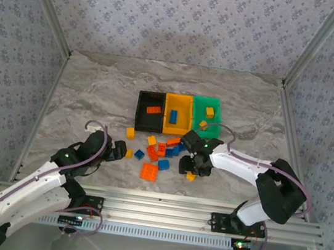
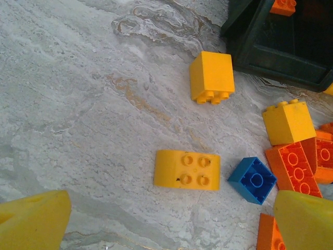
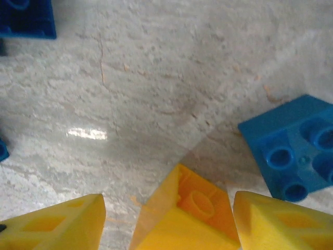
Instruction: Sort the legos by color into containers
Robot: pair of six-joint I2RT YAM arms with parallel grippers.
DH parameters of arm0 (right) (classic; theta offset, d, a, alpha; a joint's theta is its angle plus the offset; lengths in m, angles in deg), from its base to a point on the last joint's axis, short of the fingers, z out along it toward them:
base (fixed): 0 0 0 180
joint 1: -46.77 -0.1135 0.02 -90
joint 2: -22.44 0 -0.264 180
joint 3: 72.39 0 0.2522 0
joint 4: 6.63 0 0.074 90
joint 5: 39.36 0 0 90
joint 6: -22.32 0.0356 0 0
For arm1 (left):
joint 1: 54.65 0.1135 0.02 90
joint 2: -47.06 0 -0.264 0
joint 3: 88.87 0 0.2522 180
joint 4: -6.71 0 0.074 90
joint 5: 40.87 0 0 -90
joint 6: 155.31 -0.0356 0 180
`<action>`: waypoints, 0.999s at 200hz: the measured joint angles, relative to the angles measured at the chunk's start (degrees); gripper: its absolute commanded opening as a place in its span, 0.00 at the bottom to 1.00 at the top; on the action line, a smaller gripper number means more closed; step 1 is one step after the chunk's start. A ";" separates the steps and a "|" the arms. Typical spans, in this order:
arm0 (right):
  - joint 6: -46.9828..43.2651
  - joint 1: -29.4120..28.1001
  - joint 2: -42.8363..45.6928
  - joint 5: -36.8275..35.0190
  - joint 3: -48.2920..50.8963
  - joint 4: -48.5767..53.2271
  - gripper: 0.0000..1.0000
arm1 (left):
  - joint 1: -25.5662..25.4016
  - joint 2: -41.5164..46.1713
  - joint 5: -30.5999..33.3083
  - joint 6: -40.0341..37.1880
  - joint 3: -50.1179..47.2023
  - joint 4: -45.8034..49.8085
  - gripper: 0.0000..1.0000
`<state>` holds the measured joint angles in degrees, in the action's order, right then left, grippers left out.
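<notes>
Legos point(image 1: 160, 152) are mostly sitting in a loose pile on the counter point(image 1: 92, 83), just in front of the containers point(image 1: 167, 95). The top cam is giving you that layout. It's also showing an orange-red brick point(image 1: 153, 109) lying in the black bin point(image 1: 139, 112), a blue one point(image 1: 173, 116) in the yellow-orange bin point(image 1: 186, 103) and a yellow one point(image 1: 209, 112) in the green bin point(image 1: 217, 118).

Left wrist cam is getting in closer. The left jaws are hanging spread wide, with a flat yellow brick point(image 2: 187, 169) lying untouched ahead of the fingers point(image 2: 34, 221) and a small blue brick point(image 2: 252, 179) just beside it.

Right wrist cam is showing the right jaws released too, straddling a tilted yellow brick point(image 3: 187, 219) that's touching one finger point(image 3: 283, 221), with a gap on the other side. A bigger blue brick point(image 3: 291, 151) is crowding in close on the right.
</notes>
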<state>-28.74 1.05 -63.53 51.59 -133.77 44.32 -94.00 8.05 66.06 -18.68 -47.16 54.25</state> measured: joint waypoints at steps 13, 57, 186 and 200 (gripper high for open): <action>-0.66 -0.02 -1.46 -0.26 -0.33 -0.26 0.59 | 0.00 0.00 -0.02 -0.02 -0.07 -0.04 0.99; -1.70 -1.31 -3.08 -0.74 -0.42 -0.52 0.38 | 0.44 0.00 -0.24 -0.02 -0.07 -0.11 1.00; -9.57 14.62 -0.46 -7.96 -26.67 0.22 0.33 | 0.74 -0.55 -1.99 -0.17 0.07 -1.38 0.99; -10.47 16.74 -5.11 -10.05 -30.88 -1.29 0.32 | 0.74 -1.33 -2.43 -0.31 0.15 -1.75 0.99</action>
<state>-39.21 17.80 -68.64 41.54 -164.65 43.03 -93.26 6.72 63.63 -18.99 -47.01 52.50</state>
